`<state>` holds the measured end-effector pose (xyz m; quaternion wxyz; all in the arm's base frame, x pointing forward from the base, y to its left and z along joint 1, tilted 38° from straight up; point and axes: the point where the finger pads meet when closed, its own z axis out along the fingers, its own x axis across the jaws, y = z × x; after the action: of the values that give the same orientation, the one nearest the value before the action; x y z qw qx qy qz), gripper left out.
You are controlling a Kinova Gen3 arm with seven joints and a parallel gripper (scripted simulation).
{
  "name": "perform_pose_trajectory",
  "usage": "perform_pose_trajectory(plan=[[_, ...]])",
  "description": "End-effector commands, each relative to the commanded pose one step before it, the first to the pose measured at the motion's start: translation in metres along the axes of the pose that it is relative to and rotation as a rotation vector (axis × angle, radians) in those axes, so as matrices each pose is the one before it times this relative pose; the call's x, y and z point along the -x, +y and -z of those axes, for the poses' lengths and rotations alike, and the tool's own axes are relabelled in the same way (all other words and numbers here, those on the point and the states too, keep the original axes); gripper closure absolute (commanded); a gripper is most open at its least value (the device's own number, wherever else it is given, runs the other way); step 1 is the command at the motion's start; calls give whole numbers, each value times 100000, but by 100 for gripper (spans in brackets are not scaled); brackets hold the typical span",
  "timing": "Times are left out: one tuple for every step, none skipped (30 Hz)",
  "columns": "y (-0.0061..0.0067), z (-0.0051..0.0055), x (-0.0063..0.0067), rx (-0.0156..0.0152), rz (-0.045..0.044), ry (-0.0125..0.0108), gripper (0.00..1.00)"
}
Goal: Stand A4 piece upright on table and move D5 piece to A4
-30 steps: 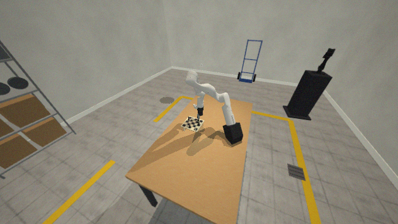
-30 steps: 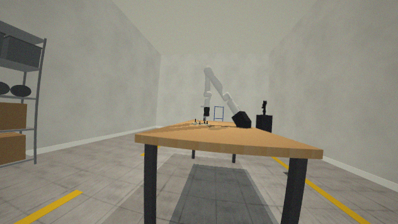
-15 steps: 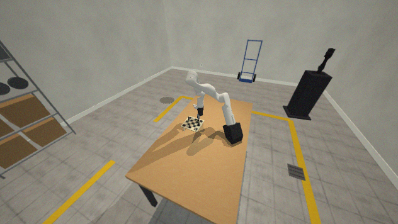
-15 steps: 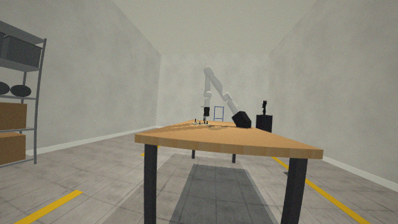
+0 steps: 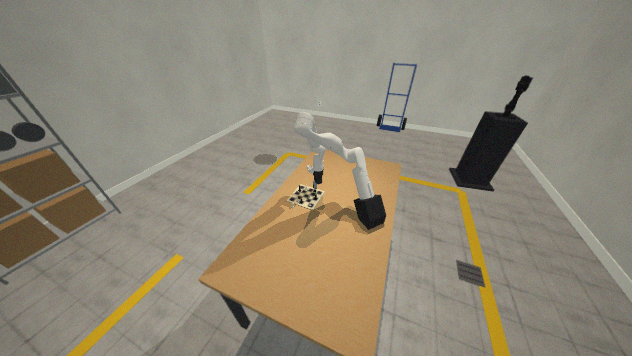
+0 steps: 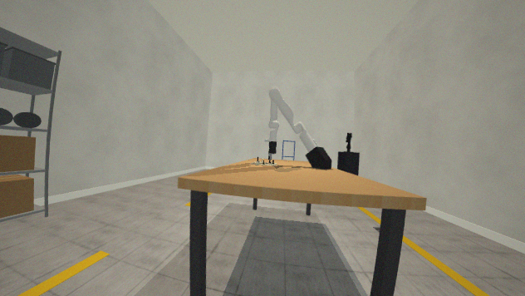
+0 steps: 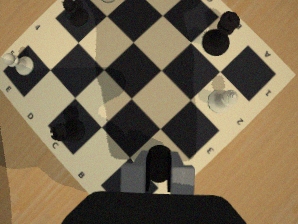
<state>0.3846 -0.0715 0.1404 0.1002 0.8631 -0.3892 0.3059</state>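
Note:
In the wrist view my gripper (image 7: 159,164) is shut on a black chess piece (image 7: 158,163), seen from above between the grey fingers. It hangs over the near edge of the chessboard (image 7: 136,70), which lies turned at an angle on the wooden table. In the top view the gripper (image 5: 317,181) is above the board (image 5: 306,196).
The arm's black base (image 5: 370,212) stands on the table to the right of the board. A shelf rack (image 5: 35,175), a blue hand truck (image 5: 396,97) and a black pedestal (image 5: 487,150) stand far from the table.

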Motion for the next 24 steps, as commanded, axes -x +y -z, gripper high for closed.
perform_pose_trajectory(plan=[[-21, 21, -4, -74, -3, 13, 68], [0, 0, 0, 0, 0, 0, 68], [0, 0, 0, 0, 0, 0, 68], [0, 0, 0, 0, 0, 0, 52], [0, 0, 0, 0, 0, 0, 52], [0, 0, 0, 0, 0, 0, 52], [0, 0, 0, 0, 0, 0, 37], [0, 0, 0, 0, 0, 0, 37], [0, 0, 0, 0, 0, 0, 37], [0, 0, 0, 0, 0, 0, 21], [0, 0, 0, 0, 0, 0, 21], [0, 0, 0, 0, 0, 0, 21], [0, 0, 0, 0, 0, 0, 21], [0, 0, 0, 0, 0, 0, 21], [0, 0, 0, 0, 0, 0, 21], [0, 0, 0, 0, 0, 0, 21], [0, 0, 0, 0, 0, 0, 21], [0, 0, 0, 0, 0, 0, 21], [0, 0, 0, 0, 0, 0, 21], [0, 0, 0, 0, 0, 0, 21], [0, 1, 0, 0, 0, 0, 21], [0, 3, 0, 0, 0, 0, 21], [0, 9, 0, 0, 0, 0, 21], [0, 17, 0, 0, 0, 0, 21]])
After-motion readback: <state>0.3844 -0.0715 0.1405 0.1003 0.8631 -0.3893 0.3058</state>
